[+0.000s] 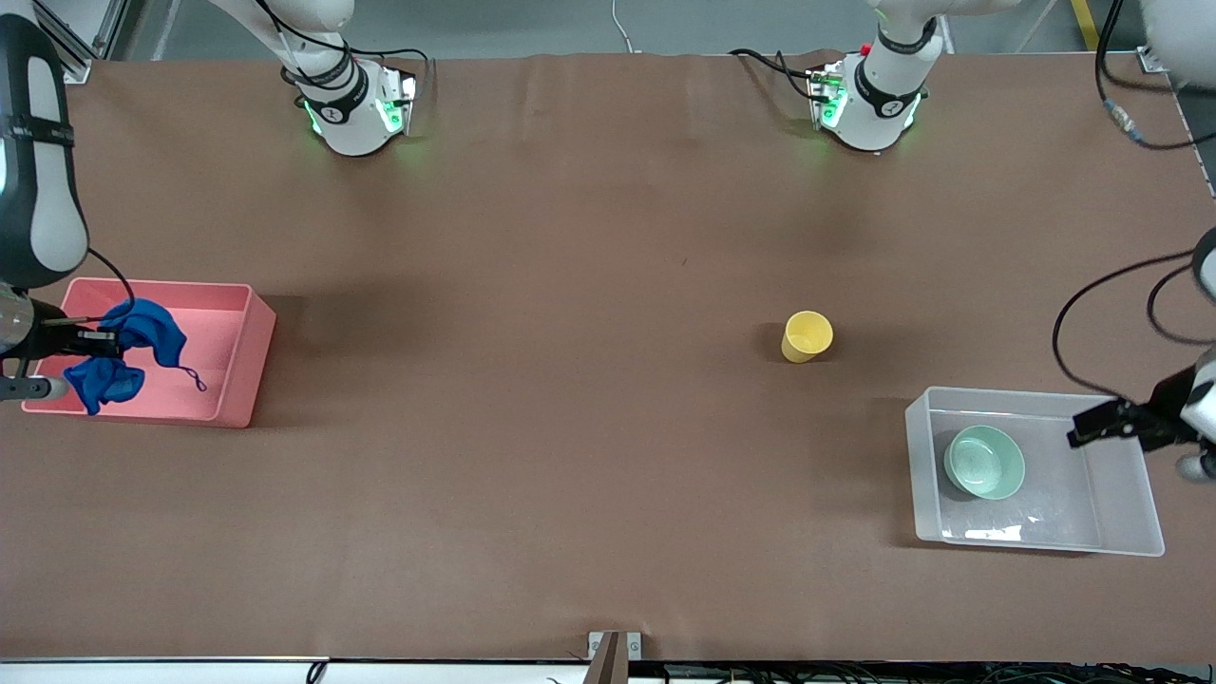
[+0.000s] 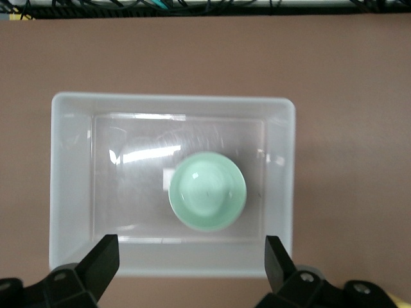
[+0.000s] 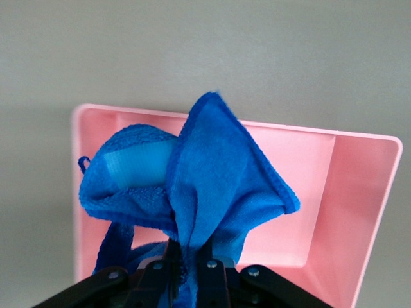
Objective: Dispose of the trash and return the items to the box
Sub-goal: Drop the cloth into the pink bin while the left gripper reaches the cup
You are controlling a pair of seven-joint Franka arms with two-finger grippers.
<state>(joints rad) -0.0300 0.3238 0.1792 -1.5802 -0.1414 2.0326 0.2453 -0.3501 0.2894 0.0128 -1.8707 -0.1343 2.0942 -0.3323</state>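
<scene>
clear plastic tub (image 1: pixel 1130 532) sits toward the left arm's end of the table, near the front camera, and already holds the mint-green bowl (image 1: pixel 985 462), which rests upright on its floor with a small white label (image 2: pixel 168 179) showing through the bottom beside it. pink bin (image 1: pixel 237 380) lies toward the right arm's end of the table. bright-blue rag (image 1: pixel 133 351) hangs bunched and folded over that bin, pinched in the right gripper (image 3: pixel 190 260), whose fingers are closed on the cloth; a thin loose string (image 1: pixel 193 377) trails from it down into the bin. yellow cup (image 1: pixel 807 336) stands alone on the bare brown table, between the two containers and much closer to the tub, farther from the front camera than the tub. left gripper (image 2: pixel 191 260) hovers over the tub's edge with its fingers spread wide and nothing between them. by my reading one item is put away and the trash is at the point of being dropped, so what remains is letting the rag go into the bin and carrying the cup to the tub. the rag looks soft and limp, likely to cling or drape over the rim when released.
</scene>
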